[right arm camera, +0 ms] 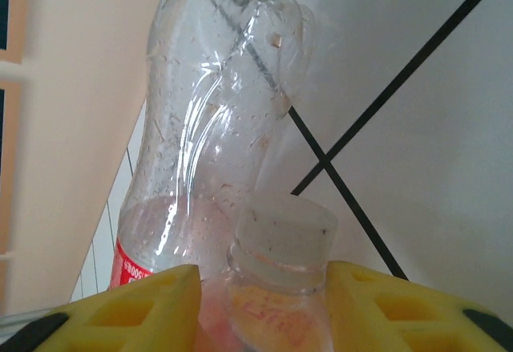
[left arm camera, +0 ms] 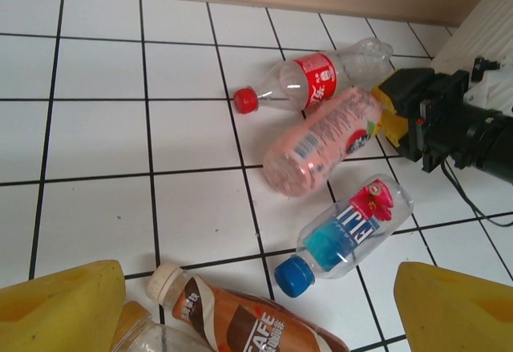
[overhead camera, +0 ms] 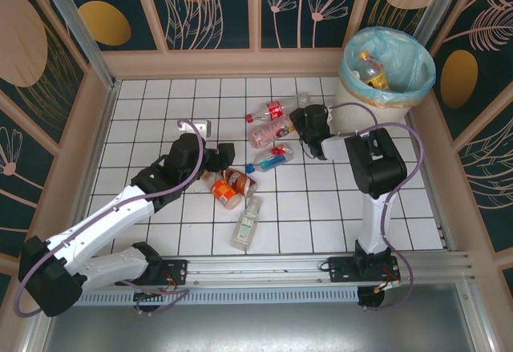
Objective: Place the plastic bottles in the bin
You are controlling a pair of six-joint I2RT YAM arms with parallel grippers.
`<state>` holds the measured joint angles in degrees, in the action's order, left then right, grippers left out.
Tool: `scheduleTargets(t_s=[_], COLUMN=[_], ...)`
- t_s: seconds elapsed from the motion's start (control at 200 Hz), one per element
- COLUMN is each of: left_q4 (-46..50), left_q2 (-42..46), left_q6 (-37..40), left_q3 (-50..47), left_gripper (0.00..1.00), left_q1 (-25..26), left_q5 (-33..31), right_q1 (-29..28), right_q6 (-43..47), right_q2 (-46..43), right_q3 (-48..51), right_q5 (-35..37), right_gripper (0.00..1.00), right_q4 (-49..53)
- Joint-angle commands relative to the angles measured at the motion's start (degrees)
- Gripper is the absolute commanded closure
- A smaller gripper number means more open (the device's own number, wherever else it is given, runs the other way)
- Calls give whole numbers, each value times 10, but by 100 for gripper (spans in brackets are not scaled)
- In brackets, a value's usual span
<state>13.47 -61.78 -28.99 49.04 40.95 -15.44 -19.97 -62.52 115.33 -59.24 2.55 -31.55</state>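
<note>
White tiled tabletop with black grid lines, enclosed by beige walls and dark floral panels.

**Bin.** The cream-white bin (overhead camera: pixel 351 95) stands in the far right corner, with a teal liner folded over its rim. One bottle with yellow-orange contents (overhead camera: pixel 370 69) lies inside it.

**Bottles on the tiles.**
- The red-label bottle (left arm camera: pixel 309 79) is clear and crumpled, with a red cap. The white script on its label is too small to read.
- The pink bottle (left arm camera: pixel 321 139) lies touching the red-label bottle.
- The blue-cap bottle (left arm camera: pixel 345 236) carries a label reading "FIJI" beside a pink flower.
- The coffee bottle (left arm camera: pixel 240 324) has a brown label reading "CAFE" and a beige cap.
- In the top view, an orange bottle (overhead camera: pixel 224 192) lies against the coffee bottle.
- A green-label bottle (overhead camera: pixel 247 224) lies apart, nearer the arm bases.

**Right gripper.** The right gripper (right arm camera: pixel 264 308) is closing around the pink bottle just below its whitish cap. Its yellow fingers stand on either side of the bottle. The base of the red-label bottle rises directly beyond.

**Left gripper.** The left gripper (left arm camera: pixel 256 280) is released. Its yellow fingers (left arm camera: pixel 60 308) are spread wide above the coffee bottle and grasp nothing.
</note>
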Motion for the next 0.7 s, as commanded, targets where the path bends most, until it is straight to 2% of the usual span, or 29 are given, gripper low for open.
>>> scheduleTargets(t_s=[0.0,0.22,0.445,0.49,0.586,0.696], left_q4=[-5,-8,-6,-8,-18,-14], left_q2=[5,18,14,13,9,-9], left_q6=[14,13,25,28,31,29], left_q3=[22,18,27,28,25,44], left_gripper=[13,13,13,13,13,13], left_q1=[2,3,3,2,3,2], left_q5=[-7,-14,-13,-13,-15,3], right_q1=[6,4,4,5,6,8], right_q6=[-17,-11,-3,-2,5,13], right_q2=[-32,-62,-75,-70,-54,-33], right_q3=[27,63,77,72,49,26], right_q5=[-13,-14,-14,-14,-14,-14], right_gripper=[59,64,64,60,40,34], right_q4=[-22,-47,-53,-49,-24,-8])
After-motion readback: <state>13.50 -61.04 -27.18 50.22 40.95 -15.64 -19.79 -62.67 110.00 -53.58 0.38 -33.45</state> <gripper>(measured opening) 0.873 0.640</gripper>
